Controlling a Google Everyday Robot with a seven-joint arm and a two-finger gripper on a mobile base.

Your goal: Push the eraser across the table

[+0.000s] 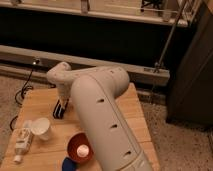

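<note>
My white arm reaches out over the light wooden table (132,117) and hides much of its middle. My gripper (60,109) is a dark shape at the end of the arm, down at the tabletop in the left-centre part of the table. No black eraser shows apart from the gripper; it is hidden by the arm or gripper, or I cannot tell it from them.
A white cup (41,128) stands left of the gripper, with a white bottle (22,140) lying beside it near the left edge. A red bowl (80,148) with a small white thing in it and a small blue object (67,163) sit at the front. A dark wall and rail lie beyond the table.
</note>
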